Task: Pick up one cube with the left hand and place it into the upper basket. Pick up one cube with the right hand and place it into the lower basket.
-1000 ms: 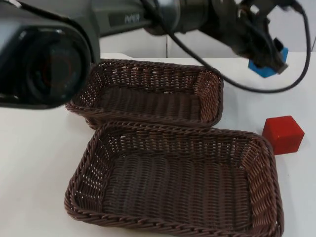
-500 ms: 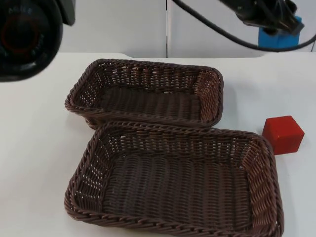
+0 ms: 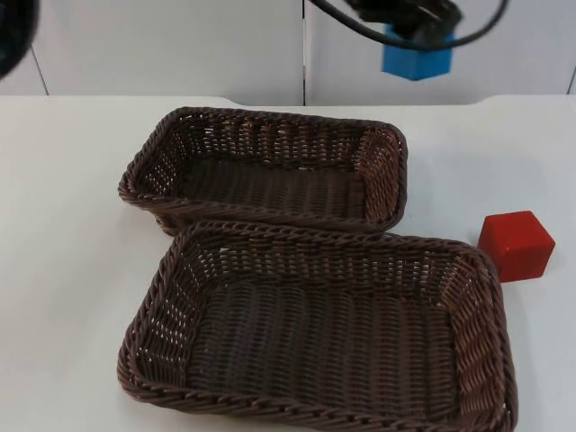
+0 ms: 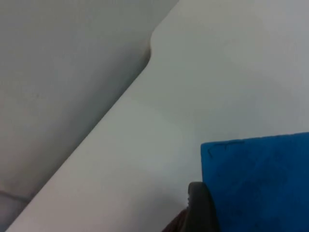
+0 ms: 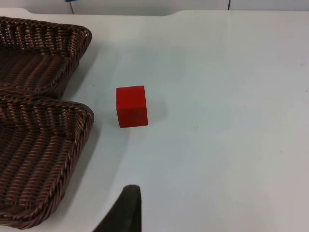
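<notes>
Blue cube hangs in the air, pinched in the left pincer, above and behind the far right corner of the upper basket, in front of the grey wall. In the left wrist view the same blue cube sits pressed against a black fingertip, with the white desk beneath it.

Both baskets are brown wicker and neither holds anything. The lower basket lies just in front of the upper basket, their long rims touching or nearly so.

A red cube rests on the desk to the right of the upper basket, just beside the far right corner of the lower basket and not touching it. The right wrist view looks down on this red cube, with the upper basket's corner and the lower basket's corner near it. The right pincer waits above the desk, well apart from the red cube; it is spread open.
</notes>
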You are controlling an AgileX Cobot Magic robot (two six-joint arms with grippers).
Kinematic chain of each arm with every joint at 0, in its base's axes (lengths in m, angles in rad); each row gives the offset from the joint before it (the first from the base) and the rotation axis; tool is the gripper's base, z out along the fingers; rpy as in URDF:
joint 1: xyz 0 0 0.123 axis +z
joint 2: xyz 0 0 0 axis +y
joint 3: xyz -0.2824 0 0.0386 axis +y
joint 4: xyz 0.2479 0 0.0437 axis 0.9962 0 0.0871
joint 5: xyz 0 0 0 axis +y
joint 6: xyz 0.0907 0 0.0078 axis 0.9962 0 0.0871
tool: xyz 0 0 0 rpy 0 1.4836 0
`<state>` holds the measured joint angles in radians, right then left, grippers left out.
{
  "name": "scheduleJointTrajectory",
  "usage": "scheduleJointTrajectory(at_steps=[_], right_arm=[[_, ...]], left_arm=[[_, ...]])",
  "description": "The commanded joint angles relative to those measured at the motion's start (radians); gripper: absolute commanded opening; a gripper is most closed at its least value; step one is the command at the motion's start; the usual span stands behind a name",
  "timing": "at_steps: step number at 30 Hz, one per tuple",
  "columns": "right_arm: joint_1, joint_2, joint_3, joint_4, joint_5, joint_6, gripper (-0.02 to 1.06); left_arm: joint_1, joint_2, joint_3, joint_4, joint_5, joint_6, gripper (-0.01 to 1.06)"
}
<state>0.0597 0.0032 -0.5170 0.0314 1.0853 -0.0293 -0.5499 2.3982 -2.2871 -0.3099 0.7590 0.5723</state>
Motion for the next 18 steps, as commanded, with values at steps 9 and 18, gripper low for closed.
scheduleJointTrajectory(at_steps=[9, 18], right_arm=[[-0.005, -0.003, 0.003, 0.003, -0.007, -0.001, 1.05], [-0.005, -0.003, 0.003, 0.003, -0.007, -0.001, 1.05]], left_arm=[[0.066, -0.052, 0.075, 0.005, 0.092, -0.013, 0.00], [0.100, -0.140, 0.336, -0.007, -0.074, -0.013, 0.00]])
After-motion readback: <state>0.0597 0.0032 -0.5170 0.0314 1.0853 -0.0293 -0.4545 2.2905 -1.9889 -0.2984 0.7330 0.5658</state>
